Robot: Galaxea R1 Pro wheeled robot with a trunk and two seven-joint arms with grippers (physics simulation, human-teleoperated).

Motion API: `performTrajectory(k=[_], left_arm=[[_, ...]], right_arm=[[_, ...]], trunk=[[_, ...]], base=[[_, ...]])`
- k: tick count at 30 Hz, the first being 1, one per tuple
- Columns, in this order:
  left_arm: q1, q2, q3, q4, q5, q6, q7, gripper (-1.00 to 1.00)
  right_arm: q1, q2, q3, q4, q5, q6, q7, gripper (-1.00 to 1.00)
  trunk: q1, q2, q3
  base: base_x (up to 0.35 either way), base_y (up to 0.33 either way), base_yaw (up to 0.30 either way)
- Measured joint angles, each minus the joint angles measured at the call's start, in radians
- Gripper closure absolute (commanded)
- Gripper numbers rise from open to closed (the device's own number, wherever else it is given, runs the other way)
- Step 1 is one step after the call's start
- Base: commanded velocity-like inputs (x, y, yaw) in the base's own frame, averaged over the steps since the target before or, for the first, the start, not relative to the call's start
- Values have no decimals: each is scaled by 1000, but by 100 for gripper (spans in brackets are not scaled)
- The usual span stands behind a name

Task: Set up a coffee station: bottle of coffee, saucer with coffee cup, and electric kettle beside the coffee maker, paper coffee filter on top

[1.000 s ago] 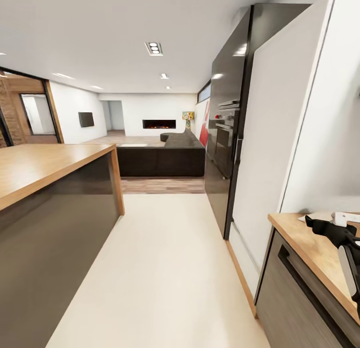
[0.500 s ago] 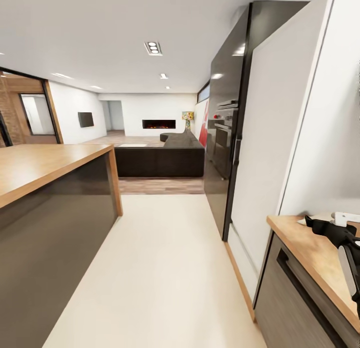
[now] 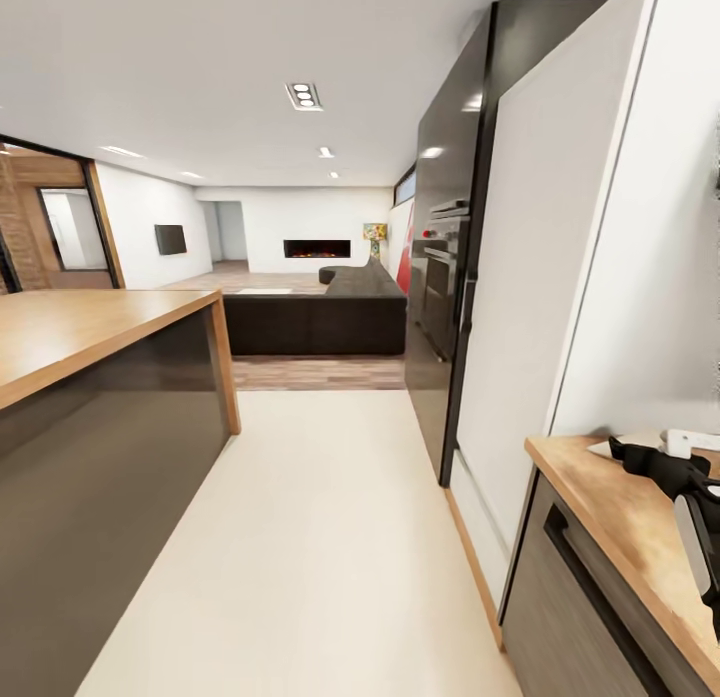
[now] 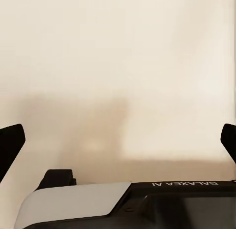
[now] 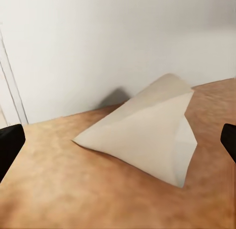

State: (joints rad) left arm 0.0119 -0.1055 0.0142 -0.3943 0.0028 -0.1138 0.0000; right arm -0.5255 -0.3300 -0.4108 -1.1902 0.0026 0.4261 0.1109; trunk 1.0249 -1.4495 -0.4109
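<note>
The paper coffee filter (image 5: pixel 147 135), a white crisp-edged cone, lies on its side on the light-wood kitchen countertop (image 5: pixel 54 184) close to a white wall. My right gripper (image 5: pixel 118 143) is open, its two black fingertips wide apart on either side of the filter and not touching it. In the head view the right gripper (image 3: pixel 645 459) hovers over the far end of the countertop (image 3: pixel 620 522) at the lower right. My left gripper (image 4: pixel 118 140) is open too, with nothing between its fingers and pale floor behind it.
A wood-topped island with dark sides (image 3: pixel 100 327) lines the left of the pale floor aisle (image 3: pixel 320 537). A tall black oven cabinet (image 3: pixel 450 267) and a white panel (image 3: pixel 540 297) stand on the right. Dark cabinet fronts (image 3: pixel 565 607) sit under the countertop. A dark sofa (image 3: pixel 320 322) lies beyond.
The whole head view has shifted slightly, so the camera has moved. The right gripper stays open over the same end of the countertop.
</note>
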Motion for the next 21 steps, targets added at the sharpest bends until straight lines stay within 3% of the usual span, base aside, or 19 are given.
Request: performTrajectory(k=[8,14,21], left_arm=[[0,0,1,0,0,0,0,-100],[0,0,1,0,0,0,0,-100],[0,0,1,0,0,0,0,-100]], right_arm=[[0,0,0,23,-1,-7,0,-100],[0,0,3,56,0,-68,0,-100],[-1,0,37,87,-1,-84,0,-100]], trunk=[[0,0,0],[0,0,0],[0,0,0]], base=[[10,-23,0],[1,-2,0],[3,-24,0]])
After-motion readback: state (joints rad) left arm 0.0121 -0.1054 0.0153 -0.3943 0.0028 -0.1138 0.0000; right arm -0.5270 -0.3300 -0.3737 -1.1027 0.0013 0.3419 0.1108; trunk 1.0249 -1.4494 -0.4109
